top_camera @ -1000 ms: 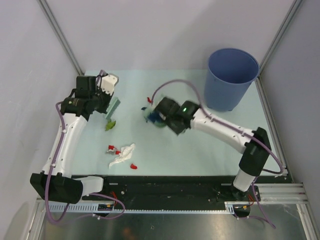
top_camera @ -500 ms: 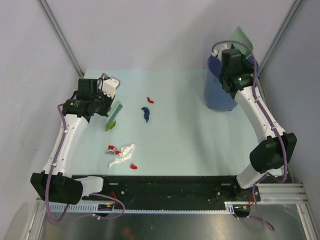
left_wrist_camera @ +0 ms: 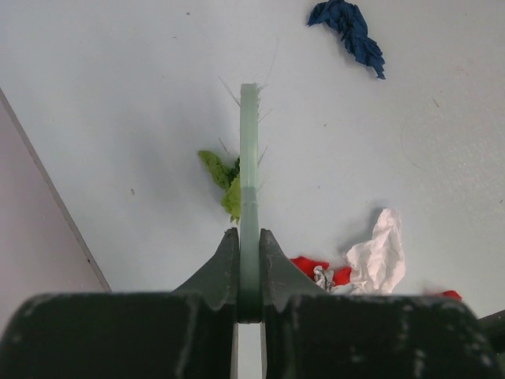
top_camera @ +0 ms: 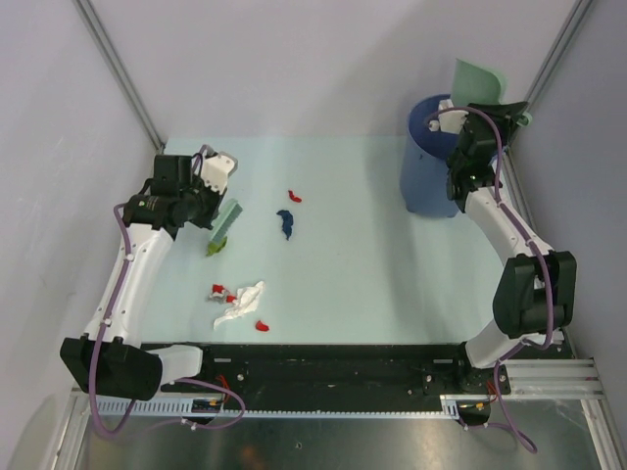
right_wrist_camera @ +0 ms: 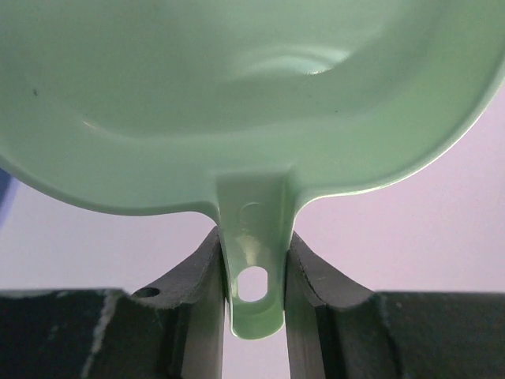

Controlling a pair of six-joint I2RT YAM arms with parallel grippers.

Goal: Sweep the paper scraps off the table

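The paper scraps lie on the left half of the table (top_camera: pixel 372 274): a dark blue wad (top_camera: pixel 285 223), a red bit (top_camera: pixel 294 196), a green scrap (top_camera: pixel 216 246), a white crumple (top_camera: pixel 243 302) and small red pieces (top_camera: pixel 262 325). My left gripper (top_camera: pixel 216 202) is shut on the pale green brush (left_wrist_camera: pixel 249 158), whose bristle end stands beside the green scrap (left_wrist_camera: pixel 223 178). My right gripper (right_wrist_camera: pixel 252 237) is shut on the handle of the pale green dustpan (right_wrist_camera: pixel 237 95). It holds the pan (top_camera: pixel 477 80) tipped up above the blue bin (top_camera: pixel 431 166).
The blue bin stands at the table's back right corner. Grey walls with metal posts close in the table on three sides. A black and metal rail (top_camera: pixel 333 367) runs along the near edge, with the arm bases on it.
The right arm swung the dustpan from the table's middle up to the bin, then tipped it higher. A dark blue wad and a red bit show where the pan was. The left arm barely moved.
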